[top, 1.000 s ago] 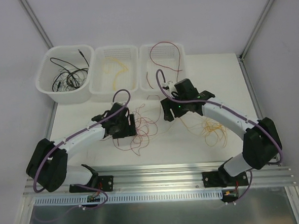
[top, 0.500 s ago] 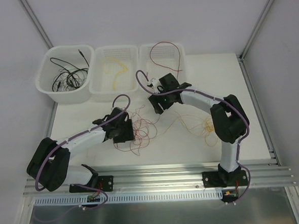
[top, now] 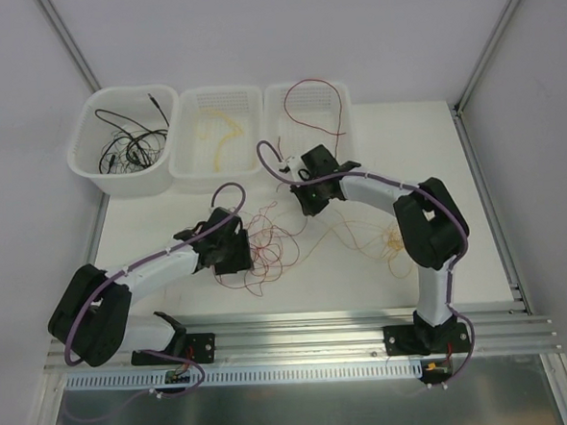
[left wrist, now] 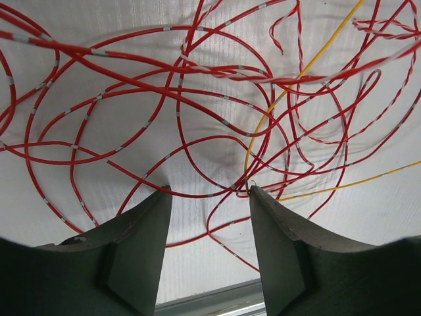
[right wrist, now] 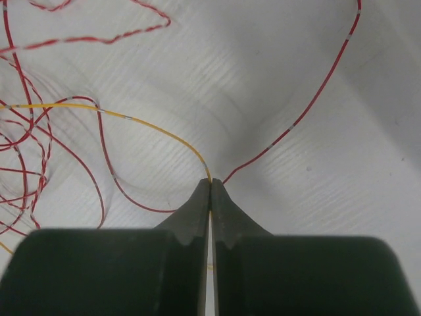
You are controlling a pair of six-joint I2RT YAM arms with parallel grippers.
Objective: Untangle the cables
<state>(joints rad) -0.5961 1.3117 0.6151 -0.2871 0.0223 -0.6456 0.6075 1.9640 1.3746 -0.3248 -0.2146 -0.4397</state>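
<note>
Red cables [top: 266,244] lie in a loose tangle on the white bench [top: 473,162], between my two arms. My left gripper [left wrist: 209,194] sits low over that tangle with its fingers part open and nothing between them. Red loops cross right in front of the tips, and a yellow strand [left wrist: 320,52] runs through them. My right gripper [right wrist: 210,181] is pinched tight on a yellow cable [right wrist: 158,130], which enters at the very tips and arcs away toward the red loops. One red cable meets the same tips; whether it is caught too I cannot tell. More yellow cables [top: 401,244] lie beside my right arm.
</note>
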